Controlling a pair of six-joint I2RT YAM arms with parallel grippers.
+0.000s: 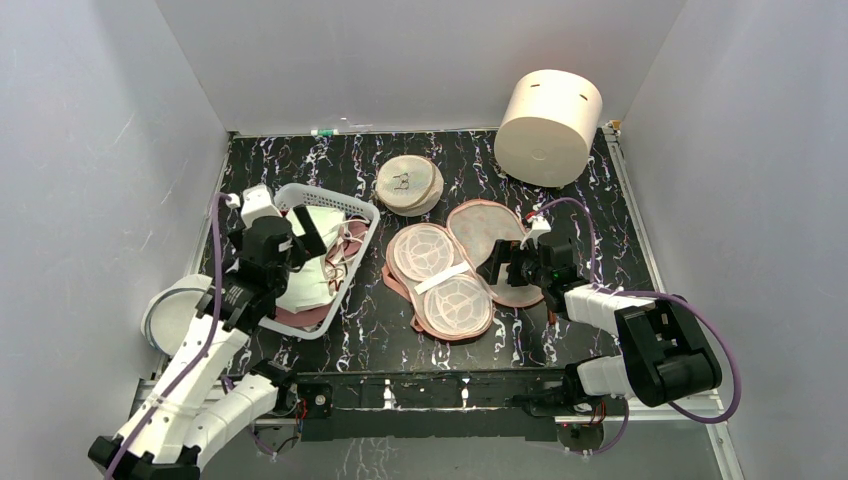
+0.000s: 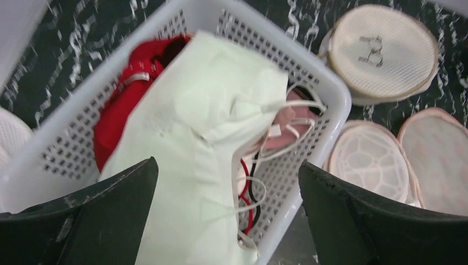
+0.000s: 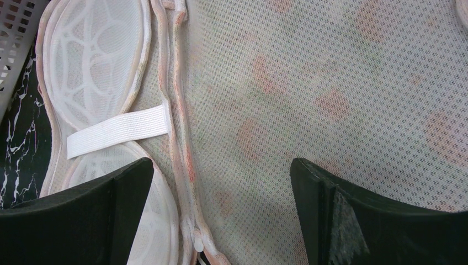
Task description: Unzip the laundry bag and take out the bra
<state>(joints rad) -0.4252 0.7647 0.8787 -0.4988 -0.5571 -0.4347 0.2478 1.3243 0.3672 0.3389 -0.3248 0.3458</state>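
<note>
Progress: by the look of it both steps are done. The bag lies unzipped and spread open, and the bra is out of it. Nothing of the task seems left beyond drawing the arms clear.

Bra [image 2: 209, 127]: soft, off-white with a faint mint tint, crumpled and folded over itself. Its thin white straps loop toward the right rim of the basket.

Bra's place: inside the white perforated basket [image 1: 330, 190] at the left of the surface, on top of a red garment [image 2: 118, 110] and pink clothes [image 2: 287, 130] with thin red straps. It is well apart from the bag.

Laundry bag [image 1: 440, 285]: in the middle of the surface, opened flat like a book into two peanut-shaped halves.

Bag, left half: white ribbed cup frames with a white elastic band [image 3: 118, 130] across the waist.

Bag, right half: pale mesh lining with the orange-red print showing faintly through, and pink trim and zip track along the fold.

Left jaws: spread wide and gripping nothing, hanging over the bra in the basket.

Right jaws: spread wide and gripping nothing, hanging over the bag's right half.

Nearby: a round cream mesh disc [image 1: 408, 185] lies just beyond the bag, and a cream cylinder [image 1: 548, 127] stands at the far right.

Surface [image 1: 560, 330]: black with white marbling.
</note>
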